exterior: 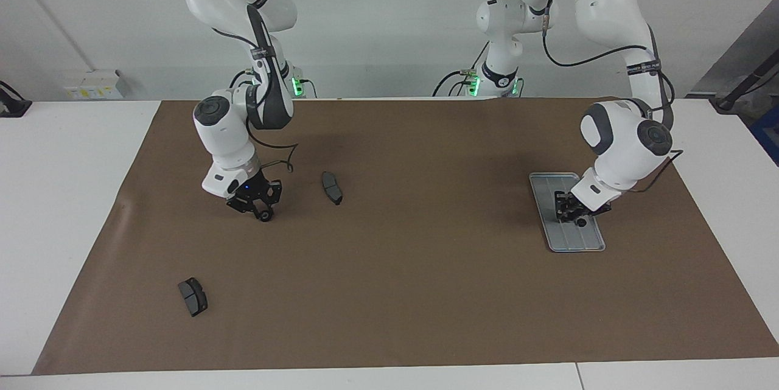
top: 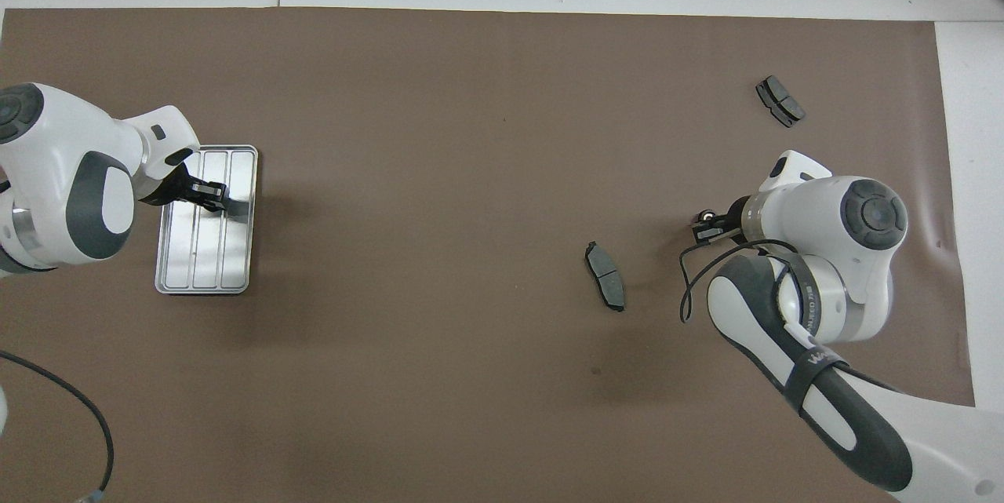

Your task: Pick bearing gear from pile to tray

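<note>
The silver-grey grooved tray (exterior: 572,243) (top: 205,267) lies toward the left arm's end of the table. My left gripper (exterior: 572,212) (top: 213,197) is low over the tray, with a small black round gear (exterior: 582,222) at its tip. My right gripper (exterior: 260,210) (top: 704,225) is down at the mat toward the right arm's end, shut on another black round gear (exterior: 264,215). What shows of the pile is two dark grey brake pads: one (exterior: 331,187) (top: 605,275) beside the right gripper, the other (exterior: 193,296) (top: 780,100) farther from the robots. The white bracket is out of view.
A brown mat (exterior: 401,292) covers the white table. A loose cable (exterior: 286,162) hangs by the right wrist. A power socket box (exterior: 91,84) sits on the table's edge near the wall, beyond the right arm's end of the mat.
</note>
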`<state>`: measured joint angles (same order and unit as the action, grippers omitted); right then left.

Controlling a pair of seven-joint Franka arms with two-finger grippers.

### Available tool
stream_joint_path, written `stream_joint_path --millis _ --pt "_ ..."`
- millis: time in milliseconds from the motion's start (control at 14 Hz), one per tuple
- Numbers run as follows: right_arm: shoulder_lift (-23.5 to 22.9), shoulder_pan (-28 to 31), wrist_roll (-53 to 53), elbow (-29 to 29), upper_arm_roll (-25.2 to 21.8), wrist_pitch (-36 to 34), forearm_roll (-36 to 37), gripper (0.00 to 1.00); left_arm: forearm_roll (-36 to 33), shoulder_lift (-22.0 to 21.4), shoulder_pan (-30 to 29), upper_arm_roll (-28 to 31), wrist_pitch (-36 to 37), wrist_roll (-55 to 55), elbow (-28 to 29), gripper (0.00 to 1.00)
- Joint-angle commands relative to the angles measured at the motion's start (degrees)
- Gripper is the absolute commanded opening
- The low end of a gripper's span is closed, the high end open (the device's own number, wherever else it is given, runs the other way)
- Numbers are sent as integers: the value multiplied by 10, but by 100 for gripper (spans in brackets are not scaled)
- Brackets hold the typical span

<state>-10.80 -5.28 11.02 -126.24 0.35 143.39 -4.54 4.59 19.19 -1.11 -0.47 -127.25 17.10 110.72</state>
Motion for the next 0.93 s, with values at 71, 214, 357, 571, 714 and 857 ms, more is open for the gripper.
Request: stream_joint_path --millis 71,214,357,571,714,857 --pt "-4 -5 -143 160 21 -176 -6 0 11 -28 1 1 -16 3 27 75" --pt "-21 -10 -237 215 52 -205 -4 0 13 -28 6 1 -19 -3 15 100" --pt "-33 -18 -356 241 85 -200 1 0 13 -27 13 -2 -16 -40 -8 100" --pt "-60 -18 -529 272 161 -181 37 0 12 -23 65 -1 -8 -137 -38 100" --pt "-90 -25 -655 272 212 -135 92 0 12 -23 94 -1 -9 -187 -43 100" --pt "-116 -26 -752 272 245 -99 147 0 11 -23 120 -1 -14 -231 -44 100"
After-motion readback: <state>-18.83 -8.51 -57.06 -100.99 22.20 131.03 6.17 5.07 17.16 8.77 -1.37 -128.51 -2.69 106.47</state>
